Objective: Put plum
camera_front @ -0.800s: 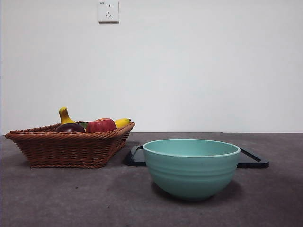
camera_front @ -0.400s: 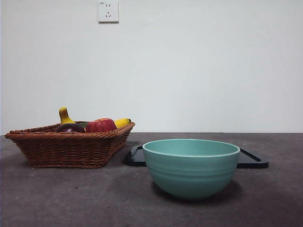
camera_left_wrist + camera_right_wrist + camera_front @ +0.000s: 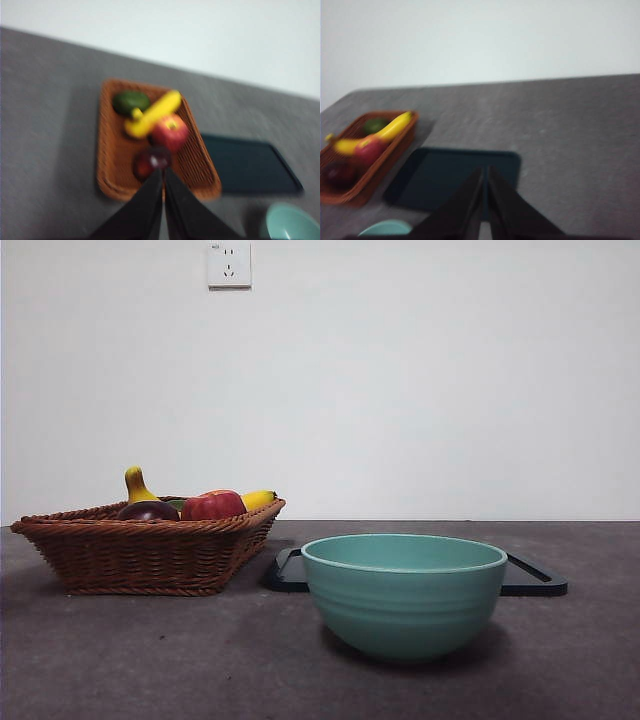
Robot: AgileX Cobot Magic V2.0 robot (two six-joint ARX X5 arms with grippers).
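**Plum in the basket, both grippers above the table with jaws together**

While neither arm shows in the front view, each wrist camera looks down on the table from above. A brown wicker basket (image 3: 150, 550) stands on the dark grey table (image 3: 200, 670), towards the left of the front view. The plum (image 3: 148, 511), dark purple and glossy, lies inside the basket near one end, touching or just beside a red apple (image 3: 213, 506). A yellow banana (image 3: 257, 499) lies behind the apple, and a dark green fruit (image 3: 130, 102) sits at the far end of the basket, beside the banana.

Right of the basket, a flat black tray (image 3: 535, 580) lies on the table. A pale green bowl (image 3: 404, 590) stands in front of the tray, nearer the camera, with nothing visible inside it. A white wall socket (image 3: 229, 264) is fixed to the wall behind.

In the left wrist view, which is blurred, the left gripper (image 3: 162, 175) hangs in the air short of the basket with its two black jaws pressed together and holding nothing; their tips point at the plum, not touching it. In the right wrist view, also blurred, the right gripper (image 3: 485, 172) hangs in the air short of the tray, jaws likewise closed together and empty.
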